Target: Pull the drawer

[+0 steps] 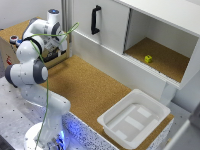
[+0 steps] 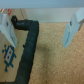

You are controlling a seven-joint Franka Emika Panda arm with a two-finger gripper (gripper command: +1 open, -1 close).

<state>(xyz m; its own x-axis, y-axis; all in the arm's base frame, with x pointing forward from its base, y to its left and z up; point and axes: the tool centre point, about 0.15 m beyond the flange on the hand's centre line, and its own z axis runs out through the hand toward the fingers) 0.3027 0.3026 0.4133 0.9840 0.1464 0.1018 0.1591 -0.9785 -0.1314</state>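
The white cabinet (image 1: 115,65) runs along the back of the cork table (image 1: 85,85). Its left front panel, which is a sliding door, carries a black vertical handle (image 1: 95,20). My gripper (image 1: 59,50) hangs over the table's far left end, well to the exterior view's left of that handle and apart from it. In the wrist view the gripper (image 2: 40,27) is open, its two pale fingertips (image 2: 72,30) spread wide with a black handle between them. The cabinet's handle is out of the wrist view.
An open cabinet compartment holds a small yellow object (image 1: 148,58). A white tray (image 1: 107,120) sits on the table's near right end. A wooden box (image 2: 7,55) with blue print and a black handle is at the gripper.
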